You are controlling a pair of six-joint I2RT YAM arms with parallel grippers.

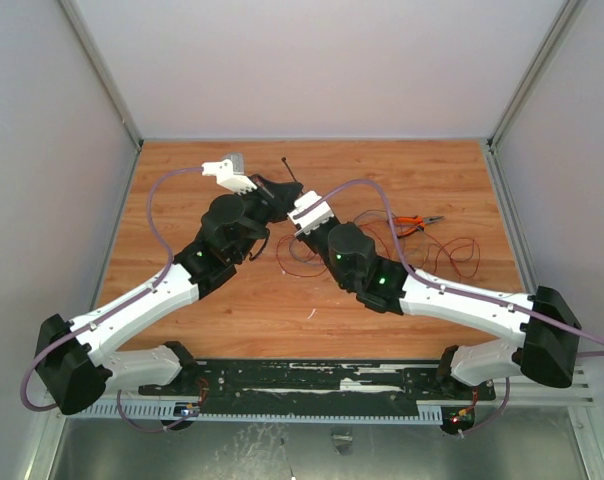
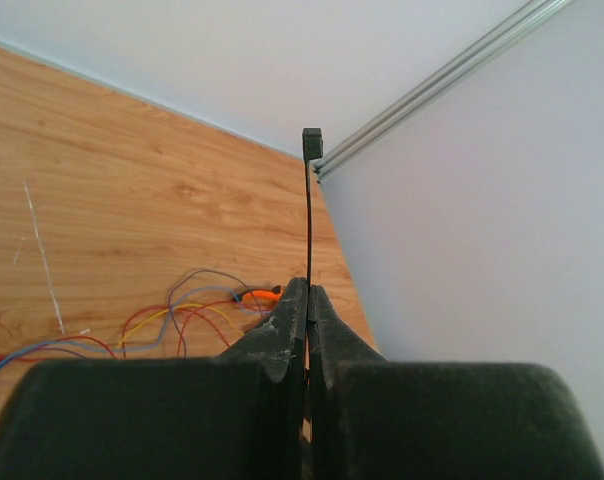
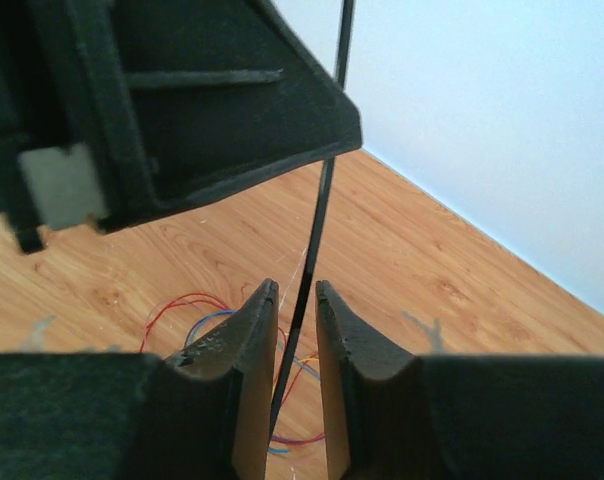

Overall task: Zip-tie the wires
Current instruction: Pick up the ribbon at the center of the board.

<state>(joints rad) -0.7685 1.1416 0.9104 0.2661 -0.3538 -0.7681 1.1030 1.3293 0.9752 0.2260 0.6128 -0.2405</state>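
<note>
The matte black fingers of the left gripper (image 2: pixel 307 308) are clamped on the zip tie (image 2: pixel 309 220), a thin, stiff strip of black plastic. In the left wrist view its long axis is seen running almost straight up the middle of the frame. The small square head is at the top, against the pale wall. In the top view the strip is pointed toward the upper edge of the frame, leaning slightly left, above the middle of the wood-grain table (image 1: pixel 182 320).

Just to the right, the right gripper (image 3: pixel 295 300) is seen with its fingers parted. The strip is passed through the gap between them, and whether either finger is touched cannot be told.

The wires (image 2: pixel 182 310), very thin red, blue, yellow and dark strands, are spread in loose loops on the table, right of centre in the top view. Orange-handled pliers (image 1: pixel 417 222) are laid among them, further right.
</note>
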